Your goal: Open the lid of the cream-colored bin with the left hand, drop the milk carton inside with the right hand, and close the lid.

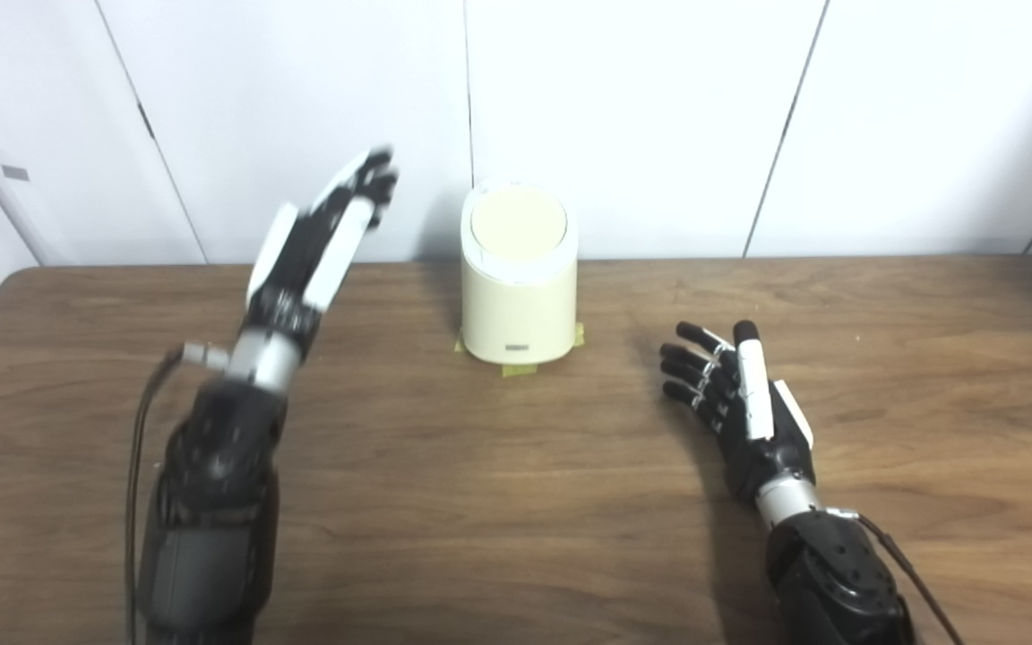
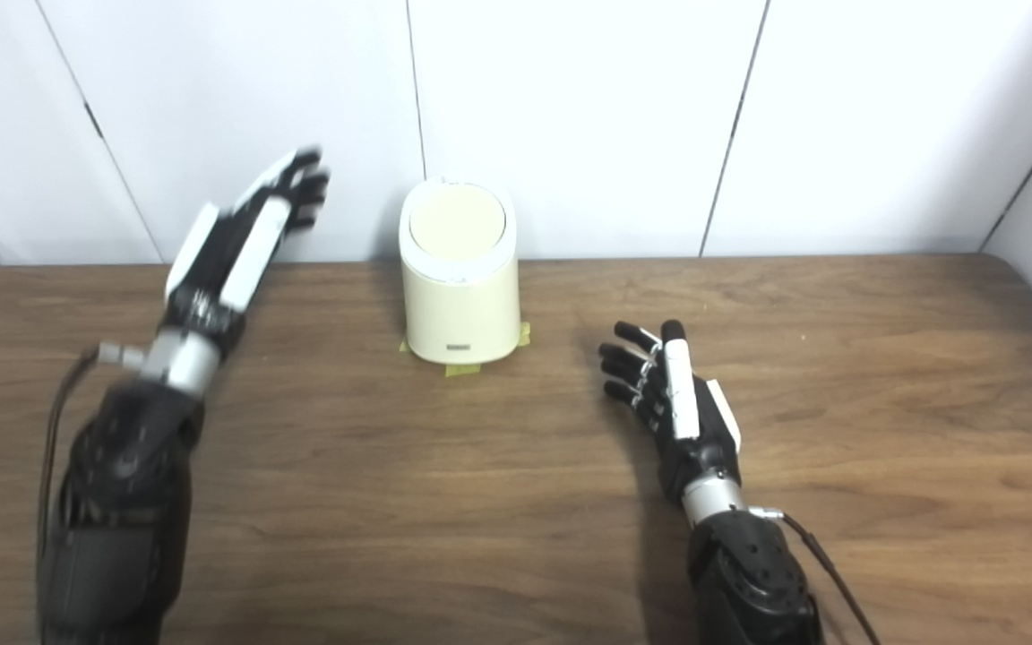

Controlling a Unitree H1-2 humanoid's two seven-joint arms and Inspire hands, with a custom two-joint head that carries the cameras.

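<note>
Left robot hand [image 1: 323, 240] raised above the bench [image 1: 516, 502], fingers spread, empty; outline blurred, so exact pose unclear. Cream bin [image 1: 519, 287] stands just right of it, lid [image 1: 518, 224] shut, apart from both hands. Right robot hand [image 1: 740, 399] low, open, empty, bin to its upper left.

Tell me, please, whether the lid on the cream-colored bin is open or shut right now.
Shut: the lid lies flush in the bin rim, and the left hand is raised beside it, apart.
</note>
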